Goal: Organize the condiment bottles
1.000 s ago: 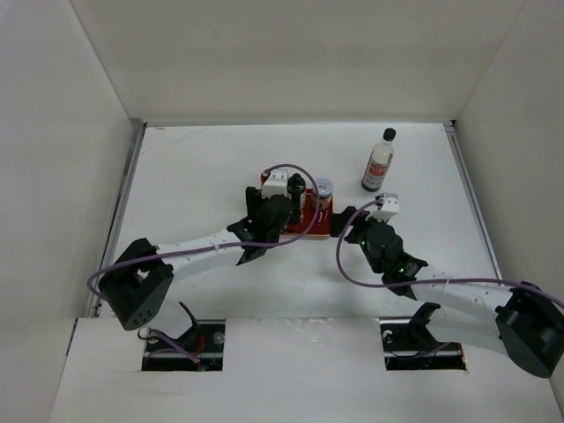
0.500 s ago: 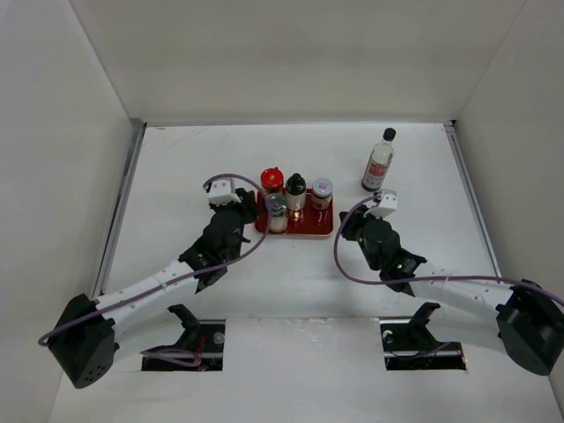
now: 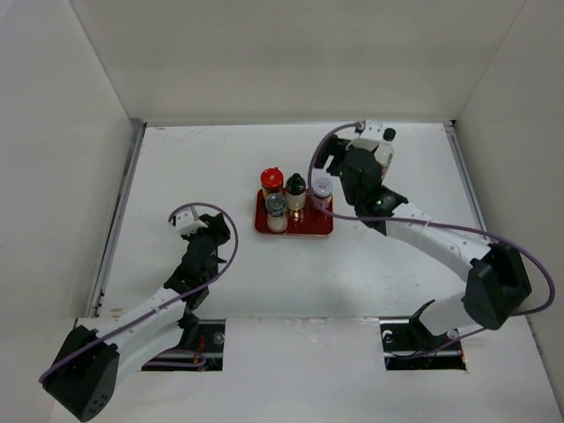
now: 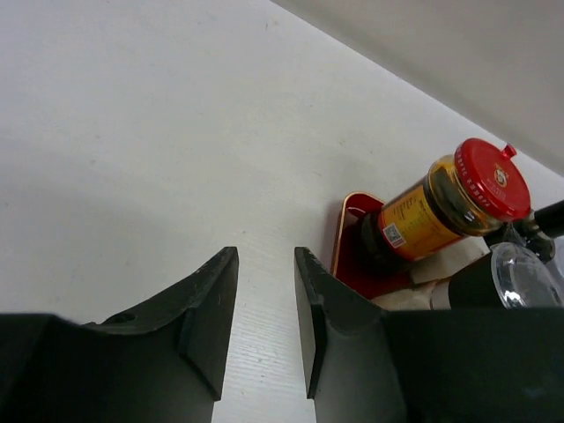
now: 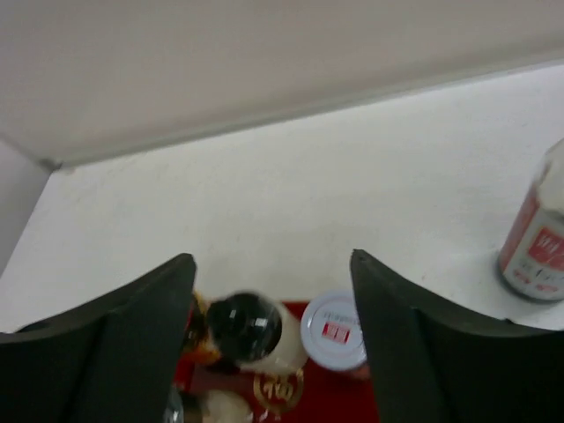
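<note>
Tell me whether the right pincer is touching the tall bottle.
Apart. The right wrist view shows bare table between the right pincer and the tall bottle, which stands outside its open jaws.

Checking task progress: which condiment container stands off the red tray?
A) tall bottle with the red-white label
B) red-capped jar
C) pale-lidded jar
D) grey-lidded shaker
A: the tall bottle with the red-white label stands to the right of the red tray, not on it.
</note>
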